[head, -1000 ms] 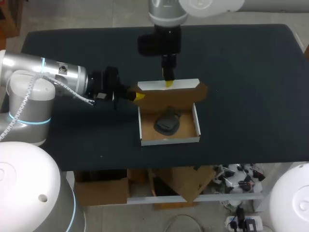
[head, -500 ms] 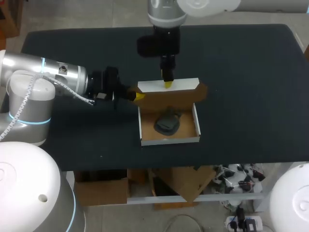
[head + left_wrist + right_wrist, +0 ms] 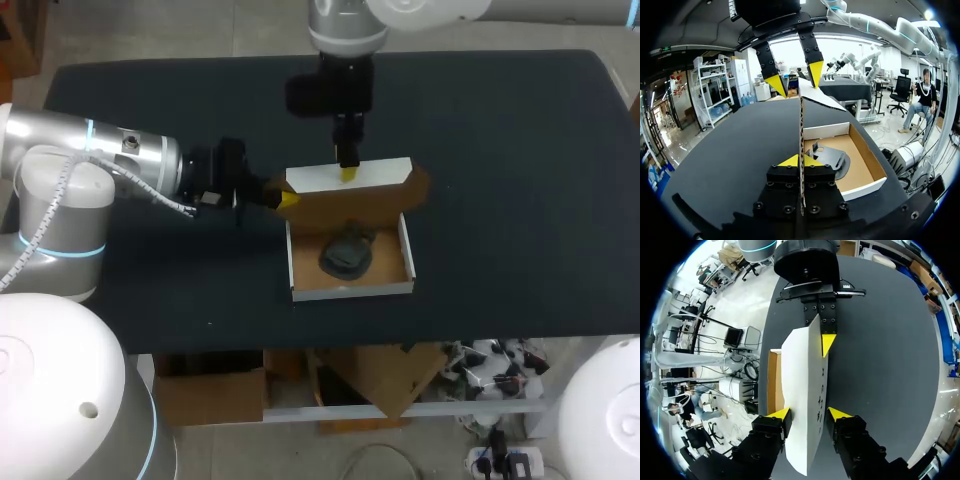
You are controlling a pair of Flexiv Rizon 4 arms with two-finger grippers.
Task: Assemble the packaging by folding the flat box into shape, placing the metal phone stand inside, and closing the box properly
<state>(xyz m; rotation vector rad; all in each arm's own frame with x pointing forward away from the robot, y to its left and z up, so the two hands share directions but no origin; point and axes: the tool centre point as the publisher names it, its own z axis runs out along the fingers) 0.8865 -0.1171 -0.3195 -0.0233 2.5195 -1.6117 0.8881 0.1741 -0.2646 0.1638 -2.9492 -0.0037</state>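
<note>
The cardboard box (image 3: 296, 262) lies open on the table, and the dark metal phone stand (image 3: 347, 252) rests inside it (image 3: 829, 159). Its white lid (image 3: 348, 175) stands raised along the far side. My left gripper (image 3: 287, 198) is shut on the lid's left end, whose thin edge (image 3: 801, 127) runs straight up from between its yellow tips (image 3: 801, 161). My right gripper (image 3: 348, 172) comes down over the lid's top edge. In the right wrist view the lid (image 3: 802, 385) slants between its spread fingers (image 3: 809, 414), so it is open. The left gripper's tip (image 3: 827, 344) shows at the lid's far end.
The black table (image 3: 500, 150) spreads wide to the left and right of the box. A brown side flap (image 3: 418, 188) juts from the lid's right end. The box's low white walls (image 3: 862, 187) ring the stand.
The lid's white face shows slightly taller in the head view. Both arms keep their places.
</note>
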